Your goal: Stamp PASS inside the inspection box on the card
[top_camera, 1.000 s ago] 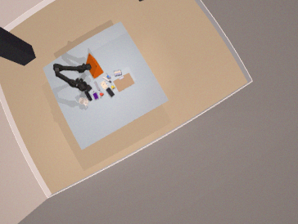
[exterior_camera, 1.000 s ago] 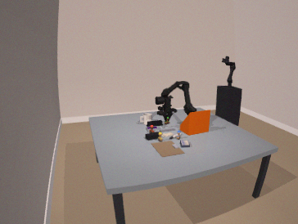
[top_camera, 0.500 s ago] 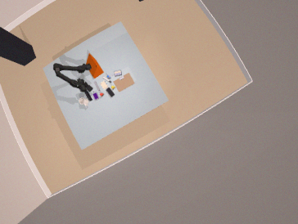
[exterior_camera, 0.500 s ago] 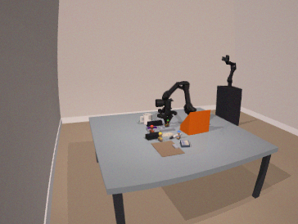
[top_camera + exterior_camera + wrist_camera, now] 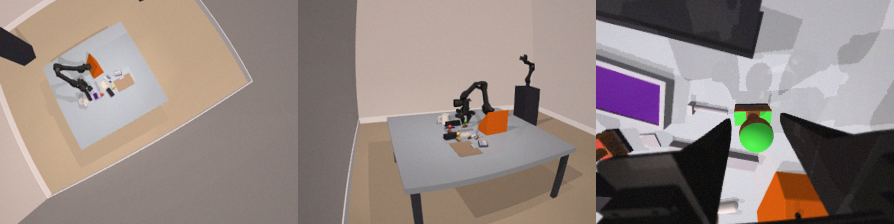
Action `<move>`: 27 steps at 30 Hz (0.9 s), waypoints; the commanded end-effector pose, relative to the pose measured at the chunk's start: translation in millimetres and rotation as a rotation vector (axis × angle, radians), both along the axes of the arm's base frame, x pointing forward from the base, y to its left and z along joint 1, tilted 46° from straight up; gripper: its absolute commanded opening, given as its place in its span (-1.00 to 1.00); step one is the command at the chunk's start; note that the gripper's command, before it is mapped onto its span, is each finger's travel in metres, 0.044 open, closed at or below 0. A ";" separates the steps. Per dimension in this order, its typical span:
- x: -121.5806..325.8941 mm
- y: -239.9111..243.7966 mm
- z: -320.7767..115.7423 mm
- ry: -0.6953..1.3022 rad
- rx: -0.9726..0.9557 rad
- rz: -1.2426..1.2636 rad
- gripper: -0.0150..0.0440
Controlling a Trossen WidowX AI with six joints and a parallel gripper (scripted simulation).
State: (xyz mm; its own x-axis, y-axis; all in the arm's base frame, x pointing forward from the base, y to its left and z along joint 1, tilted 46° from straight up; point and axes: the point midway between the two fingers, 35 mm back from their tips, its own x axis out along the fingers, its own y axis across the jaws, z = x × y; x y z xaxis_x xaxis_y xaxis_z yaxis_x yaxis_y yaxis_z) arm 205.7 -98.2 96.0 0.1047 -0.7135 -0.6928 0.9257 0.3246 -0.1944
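The jaws stood spread, gripping nothing, either side of the green-knobbed stamp [image 5: 755, 131], which stood upright on the table [image 5: 831, 75] below them. Lifting away crookedly risked a fingertip [image 5: 725, 131] clipping the knob and toppling it.

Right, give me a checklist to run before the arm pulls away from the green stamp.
1. Claw open: ok, both fingers stand apart from the knob.
2. Green stamp released: ok, gaps show on both sides.
3. Stamp upright on the bench: ok, knob on top, base below.
4. Path upward free: ok, nothing sits over the knob.
5. Orange block close under the claw: cannot tell how near.
6. Print inside the card's box: cannot tell, too small in the top and side views.
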 end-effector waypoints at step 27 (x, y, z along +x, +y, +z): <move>-12.9 81.9 79.6 0.052 -0.007 0.069 0.40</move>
State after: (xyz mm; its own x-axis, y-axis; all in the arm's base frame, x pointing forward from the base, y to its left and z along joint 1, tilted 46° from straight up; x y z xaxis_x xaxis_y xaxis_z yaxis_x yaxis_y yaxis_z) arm 193.4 -16.6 175.7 0.1224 -0.7119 -0.6915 0.8887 0.3888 -0.2429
